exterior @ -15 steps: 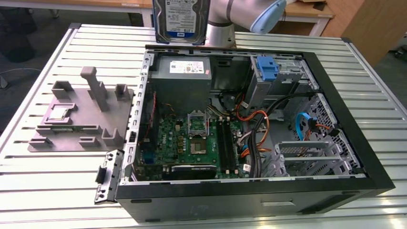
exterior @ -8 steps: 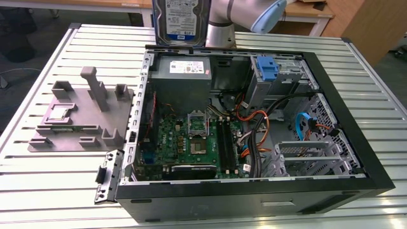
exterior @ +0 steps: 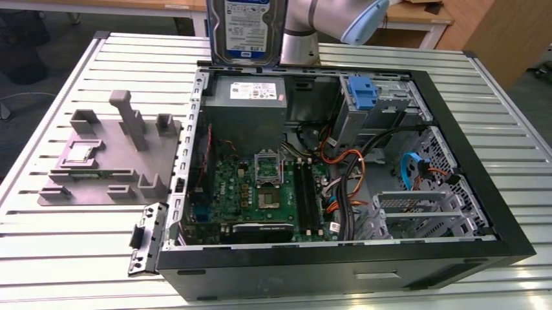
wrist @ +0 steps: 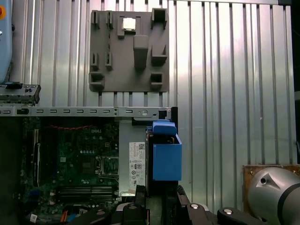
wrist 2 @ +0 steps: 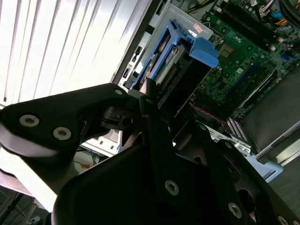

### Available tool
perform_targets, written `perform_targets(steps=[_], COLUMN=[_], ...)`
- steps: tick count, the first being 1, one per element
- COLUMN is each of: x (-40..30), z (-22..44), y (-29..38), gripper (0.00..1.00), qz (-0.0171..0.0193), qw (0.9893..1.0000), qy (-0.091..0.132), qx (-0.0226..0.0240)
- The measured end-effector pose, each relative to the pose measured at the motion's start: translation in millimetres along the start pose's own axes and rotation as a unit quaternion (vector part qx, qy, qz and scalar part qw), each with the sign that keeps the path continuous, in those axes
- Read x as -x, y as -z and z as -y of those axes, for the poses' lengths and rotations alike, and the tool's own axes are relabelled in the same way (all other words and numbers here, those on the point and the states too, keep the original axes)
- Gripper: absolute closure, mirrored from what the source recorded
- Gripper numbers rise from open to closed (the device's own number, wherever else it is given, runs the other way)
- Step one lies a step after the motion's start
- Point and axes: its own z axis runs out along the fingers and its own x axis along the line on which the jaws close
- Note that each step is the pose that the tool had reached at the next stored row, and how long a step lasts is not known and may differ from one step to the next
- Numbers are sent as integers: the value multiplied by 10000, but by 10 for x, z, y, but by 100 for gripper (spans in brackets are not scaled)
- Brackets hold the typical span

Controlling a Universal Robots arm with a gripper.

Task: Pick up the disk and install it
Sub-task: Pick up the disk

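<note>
The disk [exterior: 245,29] is held upright, label facing the camera, at about 12 o'clock in the exterior view, over the far rim of the open computer case [exterior: 509,248]. In the second wrist view the tool [wrist 2: 174,111] is seen closed on the disk, black fingers [wrist 2: 149,96] pressed to its sides, the blue-framed end turned toward the case. The grey power supply [exterior: 245,97] lies just below. A grey fixture plate [exterior: 95,168] is set on the desk [exterior: 52,258] at 9 o'clock of the case.
</note>
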Motion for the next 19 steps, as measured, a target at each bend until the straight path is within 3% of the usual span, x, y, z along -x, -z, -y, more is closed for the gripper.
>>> perform_targets(steps=[8,13,19], x=[-17,-19,-20], z=[30,91,210], y=[0,-1,-1], gripper=[65,65,65], qz=[-1,0,0], qw=[10000,10000,10000], qy=[0,0,0], qx=[0,0,1])
